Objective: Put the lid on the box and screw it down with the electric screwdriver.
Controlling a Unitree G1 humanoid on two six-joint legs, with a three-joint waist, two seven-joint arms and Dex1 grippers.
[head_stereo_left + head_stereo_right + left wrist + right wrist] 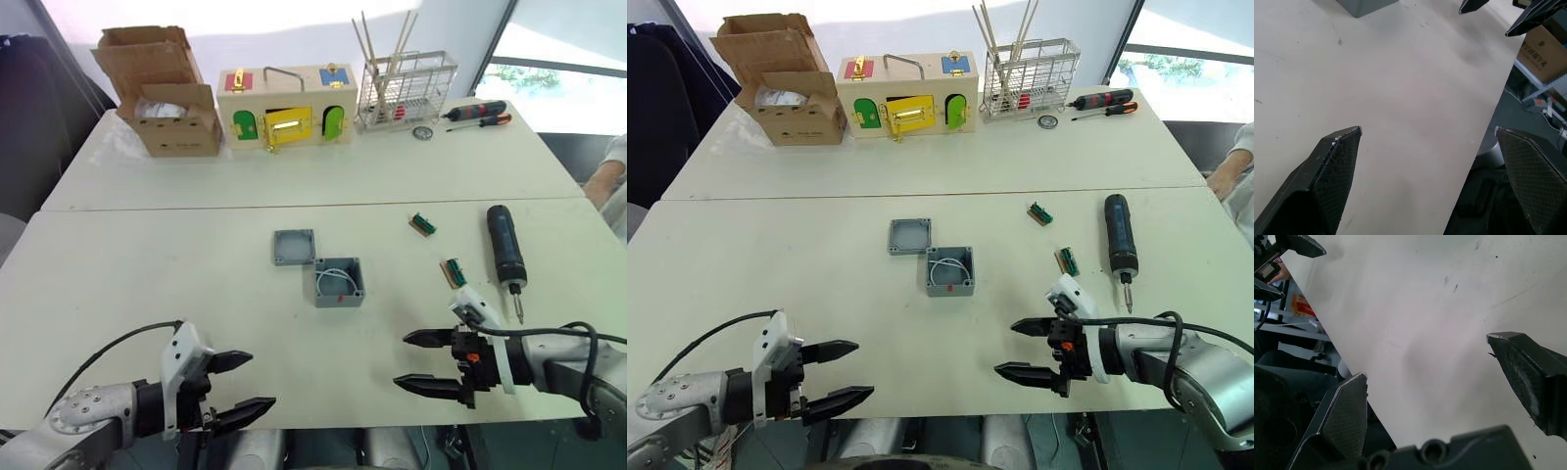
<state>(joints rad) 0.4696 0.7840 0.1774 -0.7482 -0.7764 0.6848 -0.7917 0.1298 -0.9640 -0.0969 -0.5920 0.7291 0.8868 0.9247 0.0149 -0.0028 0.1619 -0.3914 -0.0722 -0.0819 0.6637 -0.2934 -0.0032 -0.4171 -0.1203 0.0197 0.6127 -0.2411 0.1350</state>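
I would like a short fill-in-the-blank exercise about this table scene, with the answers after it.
1. The lid lies on the table beside the box, not yet ____ it.
2. Both the left gripper and the right gripper are ____ and hold nothing.
3. The electric screwdriver lies on the table nearest the ____ gripper.
4. Inside the box are white ____.

Answers: on; open; right; wires

Bare table [147,284] before box [338,282], lid [294,247] just beside
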